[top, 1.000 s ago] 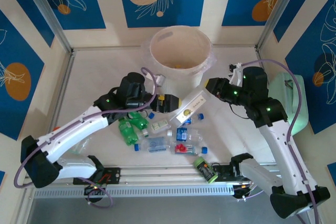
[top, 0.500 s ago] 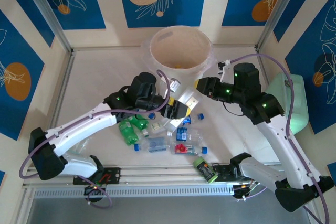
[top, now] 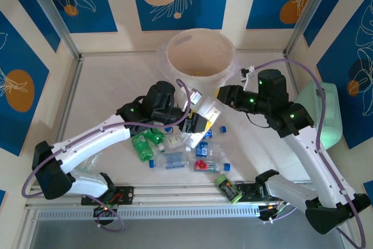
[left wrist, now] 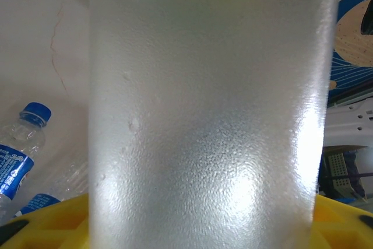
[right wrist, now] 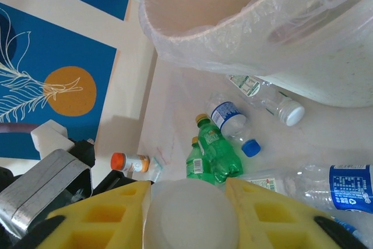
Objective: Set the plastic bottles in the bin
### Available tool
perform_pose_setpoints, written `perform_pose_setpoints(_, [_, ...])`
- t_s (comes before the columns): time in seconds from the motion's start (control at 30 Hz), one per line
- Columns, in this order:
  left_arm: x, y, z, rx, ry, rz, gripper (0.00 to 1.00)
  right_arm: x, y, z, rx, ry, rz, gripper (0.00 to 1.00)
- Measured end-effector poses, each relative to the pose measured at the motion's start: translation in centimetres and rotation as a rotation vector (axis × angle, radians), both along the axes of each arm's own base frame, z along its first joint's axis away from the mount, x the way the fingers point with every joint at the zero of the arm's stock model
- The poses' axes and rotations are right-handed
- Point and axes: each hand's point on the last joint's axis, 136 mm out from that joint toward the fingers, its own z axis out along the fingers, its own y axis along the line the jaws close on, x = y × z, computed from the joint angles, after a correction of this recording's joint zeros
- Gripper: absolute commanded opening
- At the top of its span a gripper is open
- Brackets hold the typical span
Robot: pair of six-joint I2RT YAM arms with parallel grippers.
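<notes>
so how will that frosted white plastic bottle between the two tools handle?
The frosted white plastic bottle shows no liquid line, so it is probably light and a bit squashy when squeezed. Its pebbled skin should grip rather than slip. Flat and straight-sided, it would likely not roll far if dropped on the table.
</notes>
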Motion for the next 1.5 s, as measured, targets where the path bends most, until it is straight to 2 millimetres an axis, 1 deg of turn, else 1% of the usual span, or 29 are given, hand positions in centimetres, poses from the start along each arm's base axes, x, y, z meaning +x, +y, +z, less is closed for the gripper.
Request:
perform_pose_setpoints(0.07, [0.1,-0.1,0.1,-0.003,-0.006,0.005,0.48,0.1,-0.1,0.0,-0.005,-0.003,-0.007,0.52])
perform_pose_setpoints(0.13, [0.3,-0.2,0.1,-0.005,-0.009,0.015,0.48,0.2,-0.3,0.2,-0.012,-0.006,-0.021,0.67])
perform_pose_setpoints(0.2, [0.6,-0.2,0.0,-0.001,-0.012,0.028,0.48,0.3,-0.8,0.5,-0.029,-0.015,-0.047,0.77])
perform_pose_setpoints(0.27, [1.1,-0.3,-0.2,0.011,-0.015,0.048,0.48,0.5,-1.7,0.7,-0.052,-0.021,-0.091,0.81])
perform_pose_setpoints(0.33, [2.0,-0.6,0.0,0.024,-0.024,0.077,0.49,0.6,-3.3,0.5,-0.076,-0.015,-0.159,0.82])
perform_pose_setpoints(0.4, [3.3,-0.9,0.7,0.031,-0.043,0.116,0.5,0.8,-5.1,0.0,-0.102,0.004,-0.233,0.82])
perform_pose_setpoints(0.47, [5.0,-0.9,2.0,0.037,-0.064,0.17,0.49,0.9,-7.1,-0.6,-0.128,0.032,-0.308,0.82])
perform_pose_setpoints(0.53, [7.3,-0.8,4.1,0.039,-0.091,0.241,0.48,0.8,-8.6,-1.3,-0.141,0.062,-0.362,0.82])
perform_pose_setpoints(0.57, [8.6,-0.6,5.2,0.032,-0.106,0.277,0.47,0.8,-8.9,-1.6,-0.143,0.071,-0.375,0.82])
perform_pose_setpoints(0.63, [12.0,0.1,8.0,0.007,-0.129,0.373,0.47,0.2,-9.3,-2.5,-0.149,0.097,-0.386,0.82])
perform_pose_setpoints(0.73, [16.5,1.1,11.0,-0.039,-0.14,0.479,0.47,-0.7,-9.6,-3.9,-0.155,0.131,-0.392,0.82])
perform_pose_setpoints(0.8, [18.9,1.6,12.2,-0.062,-0.135,0.529,0.47,-1.3,-9.8,-4.5,-0.158,0.146,-0.393,0.82])
perform_pose_setpoints(0.87, [21.3,1.7,12.8,-0.081,-0.123,0.569,0.47,-1.8,-9.9,-5.0,-0.162,0.157,-0.393,0.82])
perform_pose_setpoints(0.93, [23.7,1.8,12.8,-0.09,-0.105,0.603,0.48,-2.2,-9.9,-5.4,-0.161,0.164,-0.392,0.82])
perform_pose_setpoints(1.0, [25.6,1.7,12.3,-0.089,-0.09,0.627,0.5,-2.4,-10.0,-5.6,-0.162,0.168,-0.392,0.82])
perform_pose_setpoints(1.03, [26.5,1.6,11.7,-0.085,-0.075,0.639,0.51,-2.5,-10.0,-5.8,-0.164,0.171,-0.391,0.82])
perform_pose_setpoints(1.13, [28.3,1.6,9.4,-0.054,-0.031,0.663,0.54,-2.9,-10.1,-6.3,-0.168,0.181,-0.39,0.82])
perform_pose_setpoints(1.2, [28.8,1.5,7.7,-0.025,0.0,0.67,0.56,-3.0,-10.1,-6.6,-0.172,0.19,-0.39,0.82])
perform_pose_setpoints(1.3, [29.0,1.5,6.3,0.006,0.032,0.676,0.73,-3.2,-10.1,-6.8,-0.175,0.197,-0.387,0.82])
perform_pose_setpoints(1.37, [28.9,1.5,5.9,0.016,0.037,0.674,0.82,-3.3,-10.1,-6.9,-0.176,0.204,-0.383,0.82])
perform_pose_setpoints(1.4, [28.9,1.5,5.9,0.017,0.038,0.675,0.84,-3.4,-10.0,-7.0,-0.176,0.207,-0.381,0.82])
perform_pose_setpoints(1.5, [29.0,1.6,6.0,0.018,0.032,0.673,0.87,-3.5,-9.9,-7.4,-0.185,0.222,-0.37,0.82])
